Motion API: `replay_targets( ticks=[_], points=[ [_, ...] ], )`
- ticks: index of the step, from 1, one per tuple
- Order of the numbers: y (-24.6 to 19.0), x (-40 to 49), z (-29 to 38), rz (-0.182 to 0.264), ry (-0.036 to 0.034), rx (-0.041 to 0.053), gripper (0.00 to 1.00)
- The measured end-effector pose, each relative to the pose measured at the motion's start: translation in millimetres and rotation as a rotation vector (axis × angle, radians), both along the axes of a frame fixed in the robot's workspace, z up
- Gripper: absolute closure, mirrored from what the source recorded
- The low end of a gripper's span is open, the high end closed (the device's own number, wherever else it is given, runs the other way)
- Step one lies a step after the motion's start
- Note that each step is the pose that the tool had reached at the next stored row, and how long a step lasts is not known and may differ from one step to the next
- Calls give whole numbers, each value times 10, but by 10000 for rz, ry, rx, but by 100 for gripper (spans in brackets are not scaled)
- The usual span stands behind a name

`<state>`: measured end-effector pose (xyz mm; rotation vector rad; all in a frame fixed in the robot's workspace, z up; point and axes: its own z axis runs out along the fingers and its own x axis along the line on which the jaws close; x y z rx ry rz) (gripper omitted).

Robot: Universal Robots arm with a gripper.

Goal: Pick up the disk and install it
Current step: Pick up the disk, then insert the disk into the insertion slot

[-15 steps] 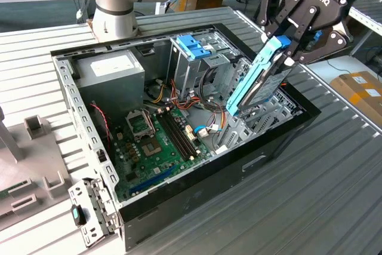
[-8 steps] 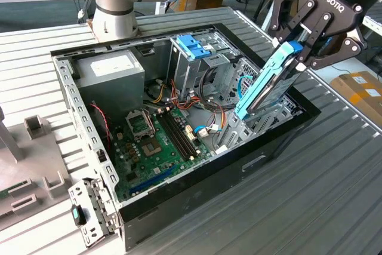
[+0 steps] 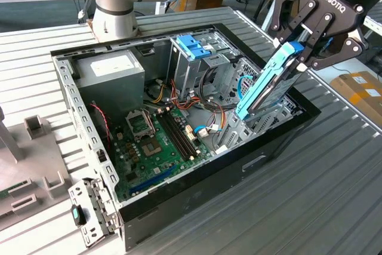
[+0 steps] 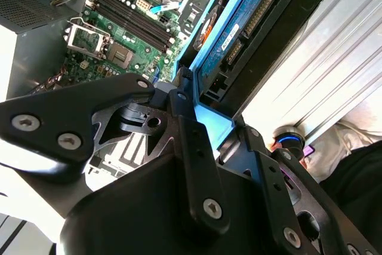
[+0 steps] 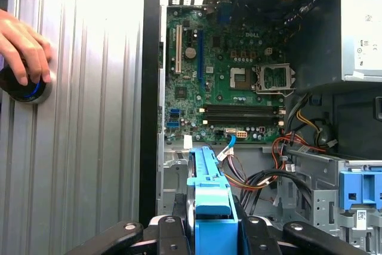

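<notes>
While the pincer point(image 3: 296, 54) pinches the upper end of the disk point(image 3: 262, 91), the drive hangs tilted beneath it, its lower end at the mouth of the metal bay point(image 3: 268, 125) inside the open computer case point(image 3: 197, 195). To my eye, seating it well means squaring its light-blue frame with the bay's guides and pressing gently, clear of the cables point(image 3: 212, 114) alongside.

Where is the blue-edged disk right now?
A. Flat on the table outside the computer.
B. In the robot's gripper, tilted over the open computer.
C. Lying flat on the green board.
B: the gripper is shut on the top end of the disk, which slants down into the open computer case.
</notes>
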<state>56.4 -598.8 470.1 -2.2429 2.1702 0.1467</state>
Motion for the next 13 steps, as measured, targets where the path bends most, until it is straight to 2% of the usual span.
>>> replay_targets(
  ticks=[6, 10, 11, 13],
  points=[
    [-2, 1, 0, 0, 0, 0, 63],
    [-23, 7, -16, 1, 0, -2, 63],
    [-18, 17, -24, 2, 1, 1, 63],
    [22, 50, -30, 0, 1, 0, 63]
  ],
)
